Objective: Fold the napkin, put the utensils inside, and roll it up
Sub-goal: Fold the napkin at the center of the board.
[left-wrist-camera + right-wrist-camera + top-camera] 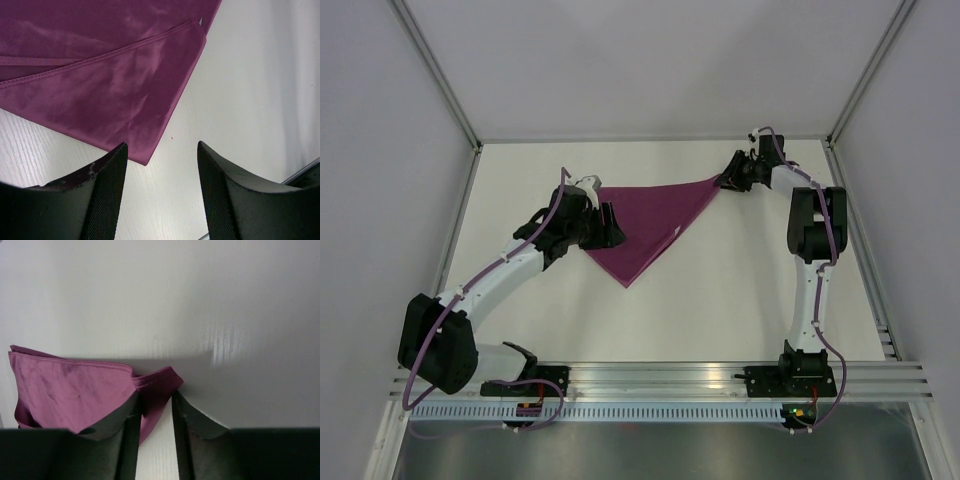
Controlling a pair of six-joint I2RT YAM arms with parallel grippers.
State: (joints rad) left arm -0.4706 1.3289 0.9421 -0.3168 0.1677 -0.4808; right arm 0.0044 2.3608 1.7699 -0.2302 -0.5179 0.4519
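Napkin (645,225) is lying on the table (720,310) already doubled over into a triangle: long edge running along the far side, point aiming toward the arm bases, one hemmed layer showing over another in the left wrist view. So I am counting the fold as made, or nearly. The right gripper (155,397) is sitting at the triangle's right-hand corner with the bunched tip of cloth between its jaws. These are standing narrow with a sliver of gap showing, and I cannot tell whether they are truly pinching or only straddling the fabric. The left gripper (161,147) is hovering at the left end of the napkin, jaws spread wide, grasping nothing, with bare tabletop showing between them just off the cloth's edge. No utensils are showing in any view, so placing them inside is not yet done, and the rolling is waiting behind that. My estimate: the task is sitting somewhere in its first third.
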